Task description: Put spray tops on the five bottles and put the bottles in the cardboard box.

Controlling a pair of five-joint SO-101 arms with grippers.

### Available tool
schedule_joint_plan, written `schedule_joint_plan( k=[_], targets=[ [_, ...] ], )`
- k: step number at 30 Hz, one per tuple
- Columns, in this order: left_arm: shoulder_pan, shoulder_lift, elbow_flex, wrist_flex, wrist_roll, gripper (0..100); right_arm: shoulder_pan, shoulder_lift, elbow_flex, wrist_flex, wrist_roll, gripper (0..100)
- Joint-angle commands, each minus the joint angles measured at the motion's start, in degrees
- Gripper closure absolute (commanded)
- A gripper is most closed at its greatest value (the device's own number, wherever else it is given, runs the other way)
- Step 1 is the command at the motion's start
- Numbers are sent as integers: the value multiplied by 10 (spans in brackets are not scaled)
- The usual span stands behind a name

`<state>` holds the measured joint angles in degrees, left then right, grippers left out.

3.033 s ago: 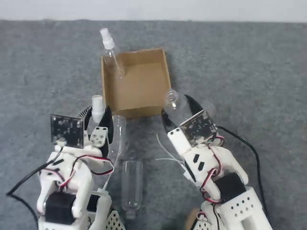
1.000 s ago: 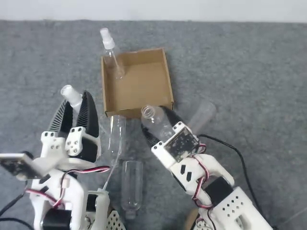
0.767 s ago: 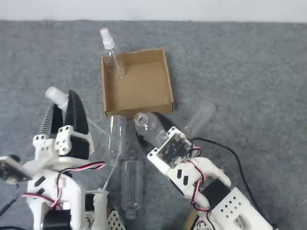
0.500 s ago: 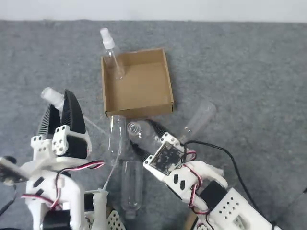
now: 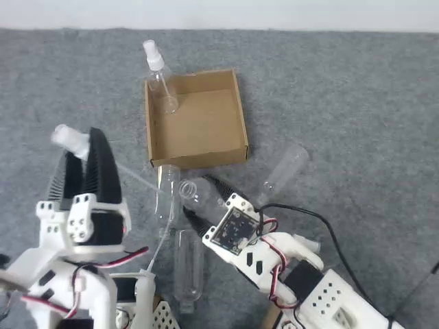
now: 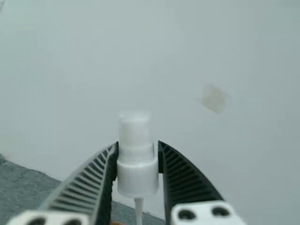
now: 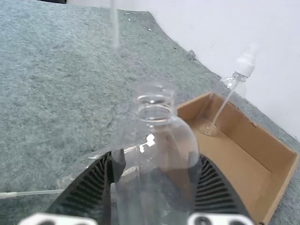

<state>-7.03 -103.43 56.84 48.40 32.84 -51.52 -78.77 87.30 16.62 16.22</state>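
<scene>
The left tool (image 5: 81, 147) is closed on a white spray top (image 5: 67, 136) and is raised over the left side of the surface (image 5: 357, 89). The nozzle end sticks out past the fingertips. The thin dip tube (image 5: 134, 178) slants away between the fingers toward the middle of the surface. In the left wrist view the top sits upright, pinched at its collar between the two ribbed fingers.

The right tool (image 5: 199, 200) grips an open bottle (image 5: 194, 192) around its body. It is near the middle of the surface, just in front of the near wall of the cardboard box (image 5: 199, 156). The bottle's neck reaches beyond the fingertips, and its mouth is bare and turned toward the left arm. The dip tube's end comes near that mouth but is not in it, and the spray top itself is well apart from the bottle.

The box stands open toward the middle of the far edge. A capped bottle (image 5: 163, 89) leans in its far left corner, with its spray head out over the rim.

Three more uncapped bottles lie on the surface. A slim bottle (image 5: 167, 199) lies below the box's near left corner, just beside the gripped one. A near bottle (image 5: 188, 264) lies by the near edge between the arms. A right-hand bottle (image 5: 285, 168) lies off the box's near right corner
</scene>
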Motion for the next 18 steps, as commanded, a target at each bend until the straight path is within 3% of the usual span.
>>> schedule_joint_plan(
  k=[1, 18],
  targets=[
    [57, -11, -6, -20, -26, 987, -25, -9, -9, -7, 9, 905],
    [72, -11, 27, -33, -27, 987, -28, -9, -9, -8, 9, 904]
  ],
)
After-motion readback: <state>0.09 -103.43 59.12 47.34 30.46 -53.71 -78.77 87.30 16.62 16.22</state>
